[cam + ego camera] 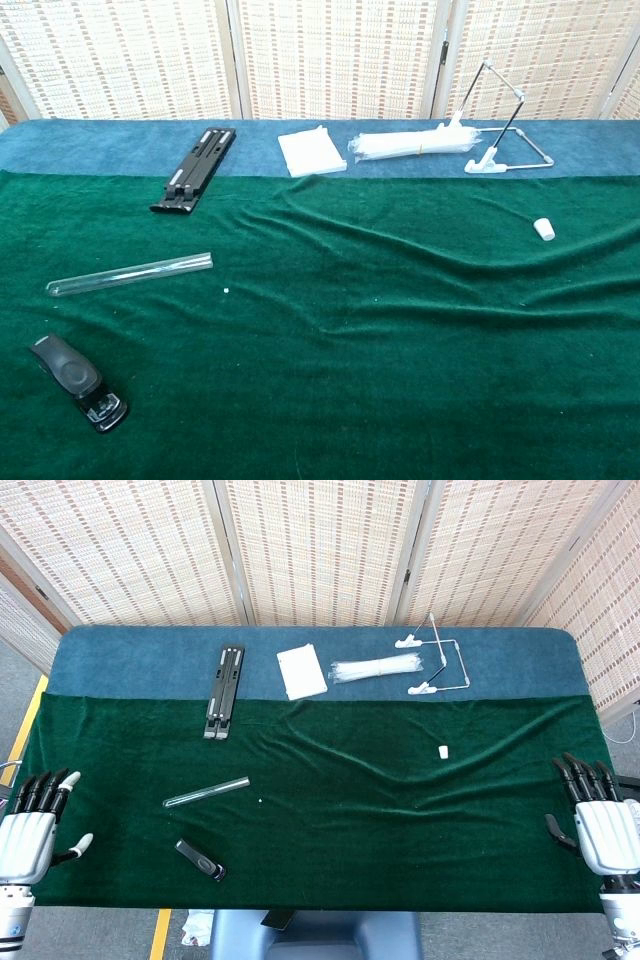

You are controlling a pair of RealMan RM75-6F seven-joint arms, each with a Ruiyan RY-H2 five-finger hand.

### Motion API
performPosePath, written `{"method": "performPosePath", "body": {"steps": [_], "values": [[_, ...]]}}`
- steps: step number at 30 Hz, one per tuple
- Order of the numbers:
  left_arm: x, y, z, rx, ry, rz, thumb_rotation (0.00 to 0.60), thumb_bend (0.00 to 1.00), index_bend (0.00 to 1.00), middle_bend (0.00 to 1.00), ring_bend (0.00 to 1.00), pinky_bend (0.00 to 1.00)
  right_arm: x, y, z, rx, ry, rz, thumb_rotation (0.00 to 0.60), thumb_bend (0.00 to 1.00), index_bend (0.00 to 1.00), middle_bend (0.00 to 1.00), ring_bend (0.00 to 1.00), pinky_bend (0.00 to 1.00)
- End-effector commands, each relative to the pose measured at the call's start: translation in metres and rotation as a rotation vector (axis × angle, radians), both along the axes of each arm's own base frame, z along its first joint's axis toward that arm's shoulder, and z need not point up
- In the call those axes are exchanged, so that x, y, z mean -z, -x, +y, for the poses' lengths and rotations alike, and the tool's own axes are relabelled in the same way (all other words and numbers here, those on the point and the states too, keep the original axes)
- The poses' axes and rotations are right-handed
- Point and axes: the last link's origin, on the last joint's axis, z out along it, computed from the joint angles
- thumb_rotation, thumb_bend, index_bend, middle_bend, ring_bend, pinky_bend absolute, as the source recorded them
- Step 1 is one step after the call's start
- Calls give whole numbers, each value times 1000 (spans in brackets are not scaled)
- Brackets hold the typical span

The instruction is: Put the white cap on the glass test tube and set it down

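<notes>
The glass test tube (206,792) lies flat on the green cloth (340,810) that covers the front of the counter (140,660). It sits on the robot's left side, and it is bare, with nothing on its end. The white cap (443,751) lies by itself on the green cloth far over on the right side, well apart from the tube.

The left robot hand (32,825) hovers at the left edge of the counter. It holds nothing and its fingers are spread out. The right robot hand (598,815) hovers at the right edge. It holds nothing too, and its fingers are also apart. Both hands show only in the head view.

A small black stapler (200,860) lies near the front edge, just below the tube. At the back, on the blue cloth, a long black folded stand (225,690) reaches onto the green part. Next to it is a white flat pad (301,670), then a clear bag of thin white sticks (377,667). A wire frame with white feet (438,660) stands beside the bag. Woven screens (320,540) stand behind the counter.
</notes>
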Motion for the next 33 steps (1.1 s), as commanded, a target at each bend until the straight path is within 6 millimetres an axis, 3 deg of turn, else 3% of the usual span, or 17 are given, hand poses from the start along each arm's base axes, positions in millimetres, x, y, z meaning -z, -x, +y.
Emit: {"method": "performPosePath", "body": {"steps": [1, 19, 28, 33], "values": [[1, 0, 0, -1, 3, 1, 600, 243, 125, 91, 37, 0, 0, 0, 0, -1, 0, -2, 600, 431, 0, 79, 92, 0], [-2, 3, -6, -2, -8, -7, 600, 243, 126, 91, 38, 0, 0, -3, -5, -16, -14, 4, 600, 431, 0, 131, 127, 0], [-2, 1, -5, 12, -7, -5, 600, 243, 132, 91, 39, 0, 8, -15, -38, -26, -42, 31, 600, 431, 0, 325, 317, 8], [-2, 3, -6, 6, -8, -6, 600, 243, 138, 94, 40, 0, 18, -24, -67, -6, -105, 68, 600, 431, 0, 409, 441, 131]]}}
